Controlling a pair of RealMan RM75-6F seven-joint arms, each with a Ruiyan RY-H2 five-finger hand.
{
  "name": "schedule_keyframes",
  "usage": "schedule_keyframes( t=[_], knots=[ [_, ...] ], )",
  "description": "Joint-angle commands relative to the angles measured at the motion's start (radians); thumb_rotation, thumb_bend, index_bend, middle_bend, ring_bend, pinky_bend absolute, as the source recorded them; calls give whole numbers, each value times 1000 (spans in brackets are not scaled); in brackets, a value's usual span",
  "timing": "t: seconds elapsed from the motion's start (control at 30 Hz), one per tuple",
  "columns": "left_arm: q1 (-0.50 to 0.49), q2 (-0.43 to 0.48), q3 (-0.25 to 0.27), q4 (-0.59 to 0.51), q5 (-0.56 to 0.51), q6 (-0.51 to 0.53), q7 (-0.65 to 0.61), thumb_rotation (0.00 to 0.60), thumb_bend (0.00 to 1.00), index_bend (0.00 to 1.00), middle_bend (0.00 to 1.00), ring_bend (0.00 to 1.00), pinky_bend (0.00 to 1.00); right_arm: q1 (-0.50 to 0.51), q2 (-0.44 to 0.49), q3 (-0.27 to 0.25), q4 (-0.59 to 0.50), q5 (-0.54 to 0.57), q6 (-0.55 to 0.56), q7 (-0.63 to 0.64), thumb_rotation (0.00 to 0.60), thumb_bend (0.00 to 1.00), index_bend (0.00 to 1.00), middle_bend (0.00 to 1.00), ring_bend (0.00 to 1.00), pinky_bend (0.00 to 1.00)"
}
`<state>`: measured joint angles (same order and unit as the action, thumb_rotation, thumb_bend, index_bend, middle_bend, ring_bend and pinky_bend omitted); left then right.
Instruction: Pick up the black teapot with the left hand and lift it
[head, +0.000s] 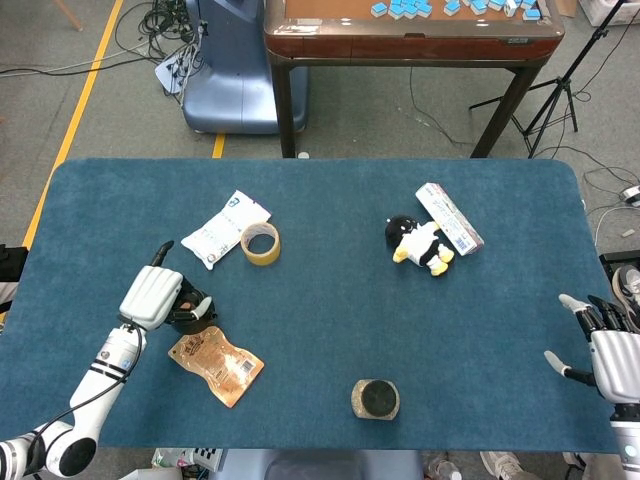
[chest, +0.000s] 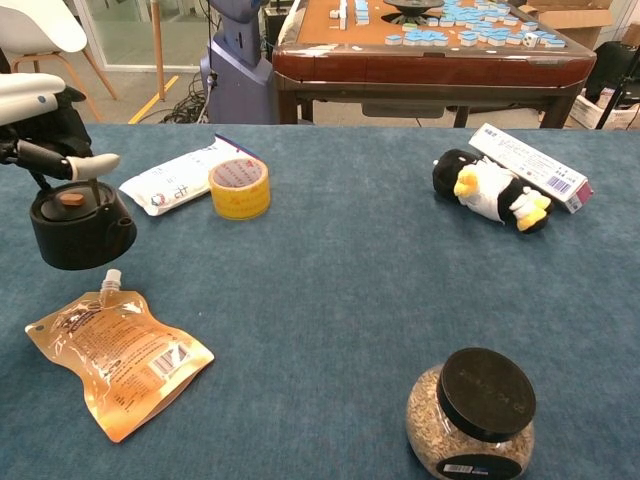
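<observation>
The left hand (head: 152, 296) was at the left side of the frame in the head view, and it held the black teapot (chest: 80, 227) by its handle from above. In the chest view the teapot hung at the left edge of the frame, clear of the blue table (head: 330, 330), with its lid knob pointing up. Just below it in that view lay an orange pouch (chest: 117, 359) flat on the cloth, its small white cap turned toward the teapot.

The right hand (head: 605, 346) was at the lower right edge of the head view, beside the table. It held nothing and its fingers were spread apart.

Higher on the table, left of the middle, a roll of yellow tape (head: 260, 243) stood touching a white packet (head: 222, 229). In the upper right part a toy penguin (head: 420, 244) lay on its side, next to a long white box (head: 449, 217). Near the bottom edge, about in the middle, stood a glass jar (chest: 472, 415) with a black lid, filled with grains.
</observation>
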<state>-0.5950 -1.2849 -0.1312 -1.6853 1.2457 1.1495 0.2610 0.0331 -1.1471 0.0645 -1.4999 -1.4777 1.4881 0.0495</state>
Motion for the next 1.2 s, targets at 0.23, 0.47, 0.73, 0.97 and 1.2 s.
schedule_keyframes(
  t=[0.23,0.47,0.73,0.97,1.2],
  knots=[
    [1,8,-1,-6,14,-1,19,347,338,1000,1000,1000,137,-3,0,-2,3,0,2,5,600,188,194,271,129,139],
    [3,18,1,-13,17,-6,32,366,357,1000,1000,1000,193,-4,0,-2,6,-1,3,10,600,189,194,272,129,147],
    [3,20,1,-16,22,-9,45,495,358,1000,1000,1000,271,-2,0,-1,10,1,-1,14,600,189,194,272,129,177],
    [3,22,-1,-20,15,-17,48,448,358,1000,1000,1000,274,2,-2,1,18,4,-8,21,600,188,194,271,129,215],
    [3,25,-4,-30,12,-21,49,358,358,1000,1000,1000,274,4,-5,0,22,4,-11,25,600,189,194,271,129,215]
  ],
)
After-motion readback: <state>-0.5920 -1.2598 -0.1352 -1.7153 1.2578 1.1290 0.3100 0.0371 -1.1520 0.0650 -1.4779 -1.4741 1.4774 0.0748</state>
